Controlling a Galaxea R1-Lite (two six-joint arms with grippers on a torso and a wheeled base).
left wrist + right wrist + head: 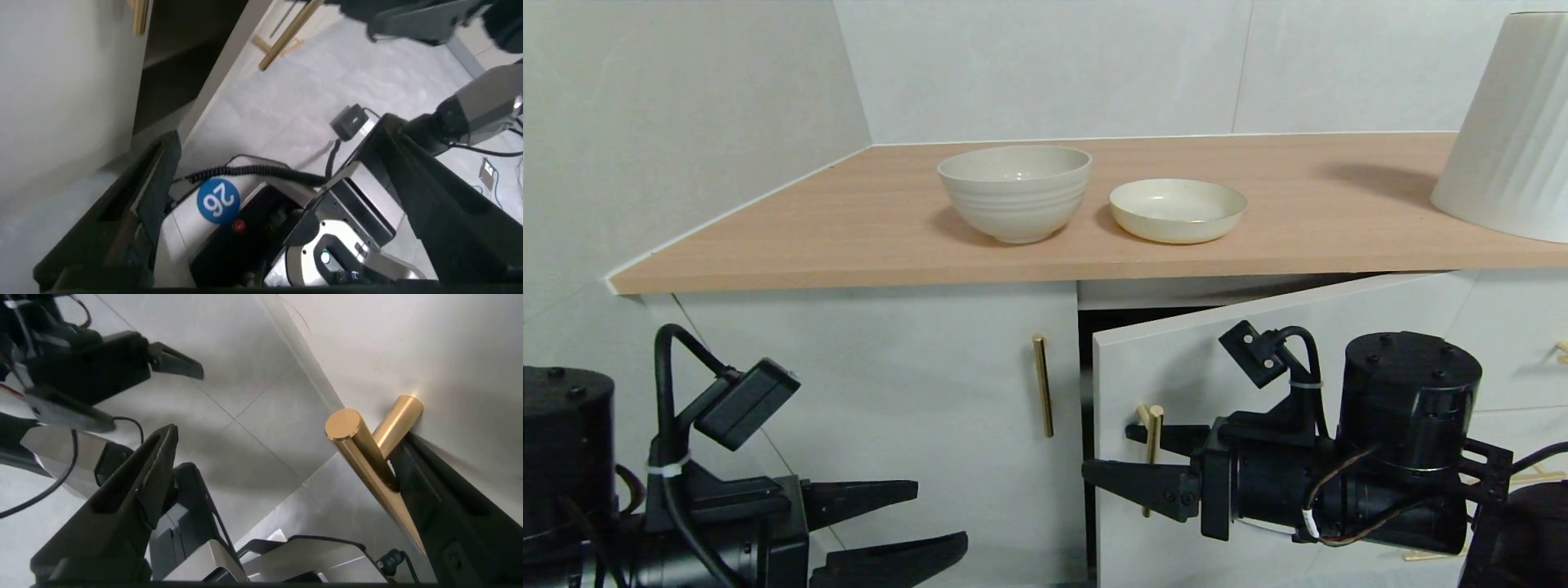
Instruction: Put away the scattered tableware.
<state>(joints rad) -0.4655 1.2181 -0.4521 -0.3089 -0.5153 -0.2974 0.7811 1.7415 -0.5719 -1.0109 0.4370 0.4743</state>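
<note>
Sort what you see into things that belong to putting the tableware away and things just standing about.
Belongs to the job: ribbed bowl; shallow dish; ajar cabinet door and its gold handle, which sits between the fingers of the open right gripper.

Standing about: white lampshade; shut cabinet door; left gripper, open, low, holding nothing.

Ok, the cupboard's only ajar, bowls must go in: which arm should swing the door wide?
Probably right: the right gripper has its jaws around the gold handle of the ajar door; the left gripper hangs open before the shut door.
</note>
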